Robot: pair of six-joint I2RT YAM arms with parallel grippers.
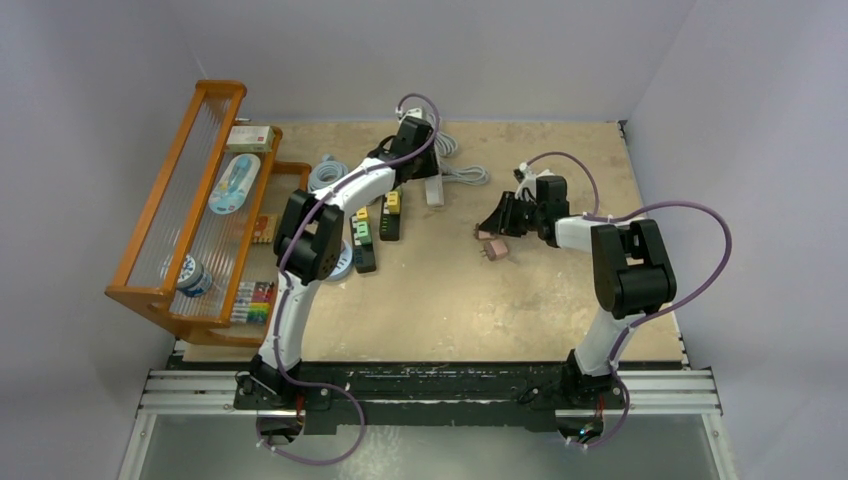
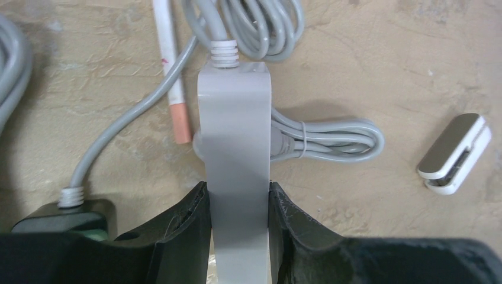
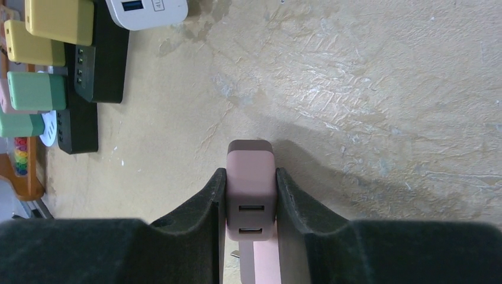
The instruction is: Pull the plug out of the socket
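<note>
My left gripper [image 2: 238,188] is shut on a white power strip [image 2: 235,136], its jaws clamping both long sides; the strip's grey cord leaves its far end. In the top view this gripper [image 1: 418,150] is at the back middle of the table over the strip [image 1: 434,188]. My right gripper [image 3: 250,173] is shut on a pink USB charger plug [image 3: 251,180], held away from any socket over the bare table. In the top view the right gripper [image 1: 497,222] holds that plug [image 1: 484,234] mid-table. A second pink plug [image 1: 496,251] lies loose just below it.
Black power strips [image 1: 375,228] with yellow and green plugs lie left of centre. Coiled grey cables [image 2: 331,139], a pink-tipped pen [image 2: 173,77] and a small grey-and-white stapler [image 2: 454,154] lie around the white strip. An orange rack [image 1: 180,200] holding small items stands at the left.
</note>
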